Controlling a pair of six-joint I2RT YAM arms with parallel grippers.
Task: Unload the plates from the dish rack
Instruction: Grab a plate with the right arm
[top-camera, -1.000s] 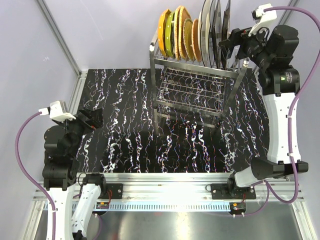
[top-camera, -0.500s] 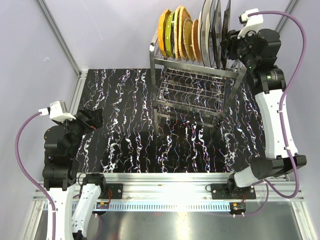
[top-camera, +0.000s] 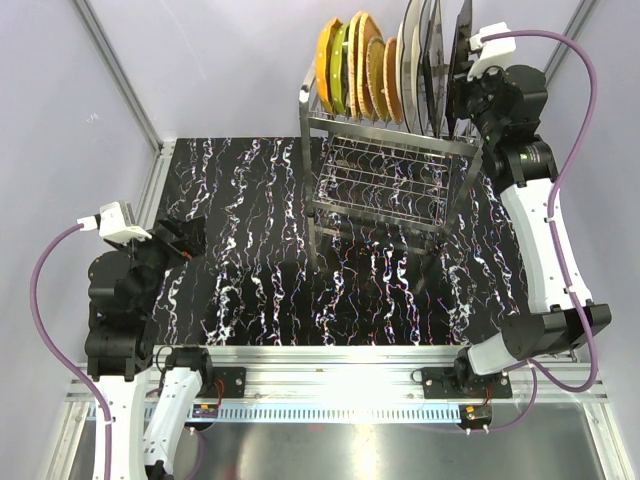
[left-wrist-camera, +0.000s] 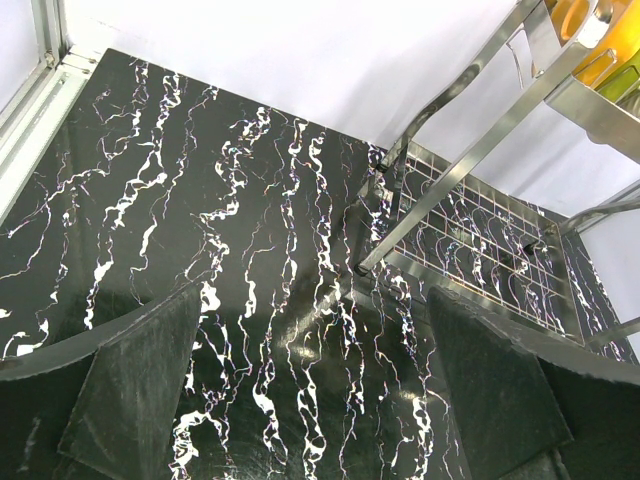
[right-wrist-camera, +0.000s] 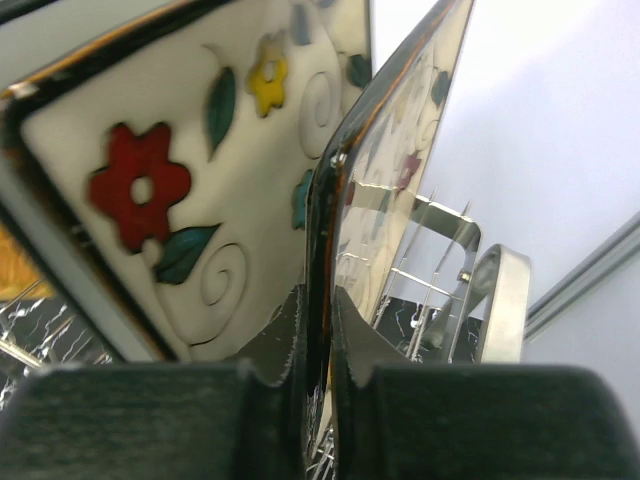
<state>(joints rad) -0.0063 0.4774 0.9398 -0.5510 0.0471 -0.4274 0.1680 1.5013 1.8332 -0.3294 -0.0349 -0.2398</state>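
The steel wire dish rack stands at the back right of the table, with several plates on edge in its top tier. They run from round orange on the left to square dark-rimmed ones on the right. My right gripper is up at the rack's right end, shut on the edge of the rightmost square floral plate. The right wrist view shows both fingers pinching that plate's dark rim, with a second floral plate just behind it. My left gripper hangs open and empty over the table's left side.
The black marbled tabletop spreads in front of and left of the rack. In the left wrist view, the rack's slanted leg and empty lower wire shelf lie ahead and to the right of the left gripper. A metal frame rail edges the near side.
My right gripper moved left onto the rightmost plate's edge and shut on it. The left arm has stayed still.
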